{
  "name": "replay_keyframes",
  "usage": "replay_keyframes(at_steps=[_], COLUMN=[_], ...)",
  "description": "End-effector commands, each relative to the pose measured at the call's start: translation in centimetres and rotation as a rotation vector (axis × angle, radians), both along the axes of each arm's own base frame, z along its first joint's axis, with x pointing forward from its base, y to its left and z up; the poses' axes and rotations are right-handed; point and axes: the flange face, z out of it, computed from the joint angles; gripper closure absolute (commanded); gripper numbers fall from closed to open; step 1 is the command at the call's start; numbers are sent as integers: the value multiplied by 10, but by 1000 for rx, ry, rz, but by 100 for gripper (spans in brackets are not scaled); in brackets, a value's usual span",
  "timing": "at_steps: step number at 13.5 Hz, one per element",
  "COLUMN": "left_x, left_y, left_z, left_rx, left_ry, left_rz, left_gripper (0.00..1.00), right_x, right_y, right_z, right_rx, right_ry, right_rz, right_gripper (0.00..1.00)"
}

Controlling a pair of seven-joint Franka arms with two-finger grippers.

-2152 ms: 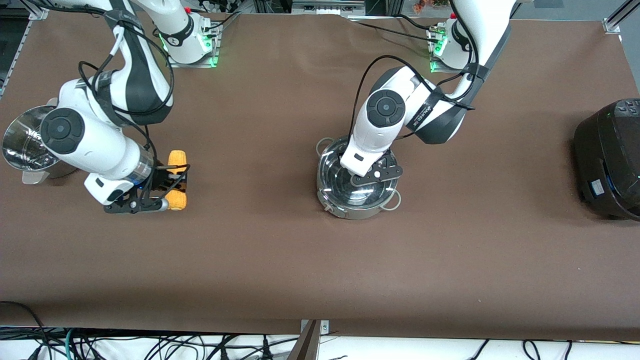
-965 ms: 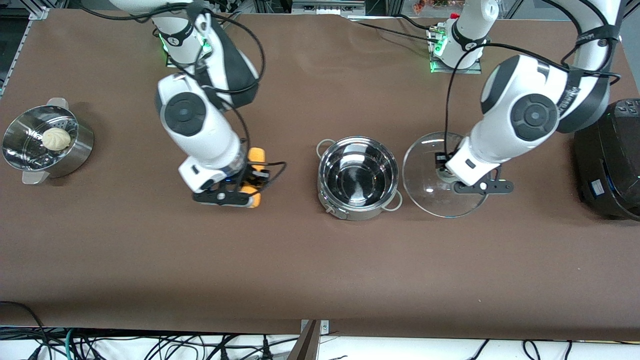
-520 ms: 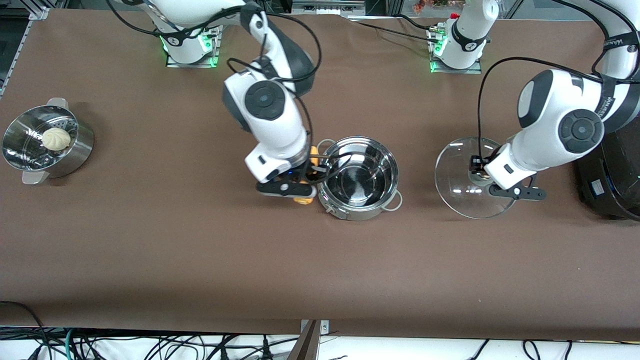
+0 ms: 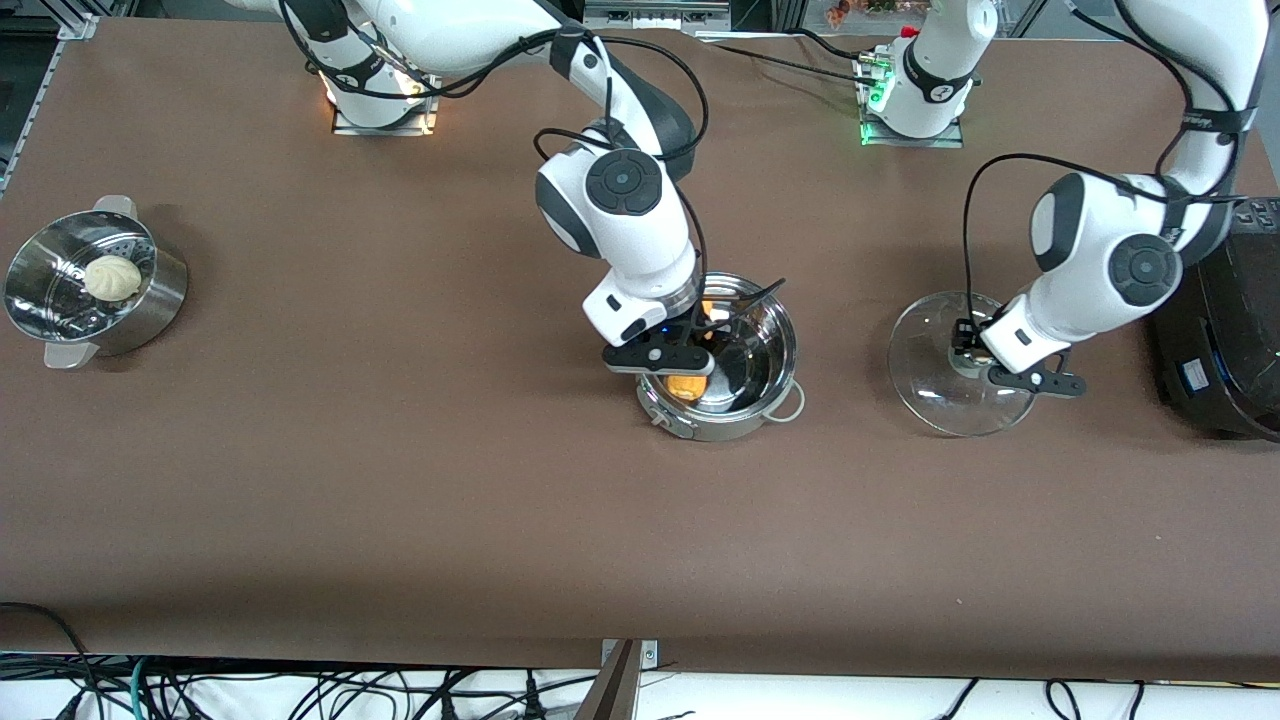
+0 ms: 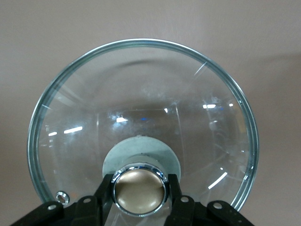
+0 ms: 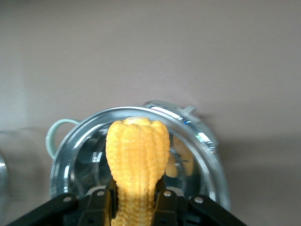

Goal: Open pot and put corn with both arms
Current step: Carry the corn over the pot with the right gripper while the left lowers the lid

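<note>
We see the right gripper [image 4: 672,352] hanging over the shallow round shiny steel pot [image 4: 717,357], which stands open near the middle of the brown table [image 4: 400,500]. Its 2 black fingers [image 6: 98,203] are clamped on the yellow-orange husked corn cob [image 4: 685,385], and in the right wrist view the cob [image 6: 137,162] juts out past the fingertips with its tip above the pot's bowl [image 6: 84,165]. In the front view the cob's two ends show on either side of the gripper, inside the pot's rim. One of the pot's small loop handles [image 4: 790,402] sticks out toward the left arm's end of the table.

The left gripper [image 4: 968,357] sits toward the left arm's end, well apart from the pot, with its fingers [image 5: 175,193] pinched on the copper-coloured knob [image 5: 138,189] of the clear round glass lid [image 4: 945,365]. In the left wrist view the lid [image 5: 141,94] spreads out from the knob with bare table showing through the glass. We cannot tell whether the lid's rim touches the table. Just beside that gripper, at the table's edge, stands the big black cooker [image 4: 1225,330].

Well away from the right gripper, at the right arm's end of the table, is the perforated steel steamer bowl [image 4: 160,295] with 1 round white bun [image 4: 112,277] in it
</note>
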Motion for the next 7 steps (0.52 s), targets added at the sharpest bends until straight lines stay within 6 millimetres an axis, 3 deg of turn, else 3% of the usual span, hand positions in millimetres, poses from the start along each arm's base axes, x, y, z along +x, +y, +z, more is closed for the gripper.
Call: replay_keyframes(at_steps=[1, 4, 5, 7], left_x=[-11, -16, -18, -20], left_y=[-1, -1, -1, -1], left_z=[-8, -21, -29, -44], left_rx=[-20, -22, -24, -31], left_ry=[-10, 16, 31, 53], left_rz=[2, 3, 6, 20], left_gripper=[100, 100, 90, 90], right_x=[-6, -11, -11, -10], right_y=[25, 31, 31, 31], right_z=[-23, -31, -33, -33], right_rx=[63, 67, 64, 72], right_ry=[-20, -24, -23, -31], right_rz=[-23, -13, -13, -13], right_gripper=[100, 100, 100, 100])
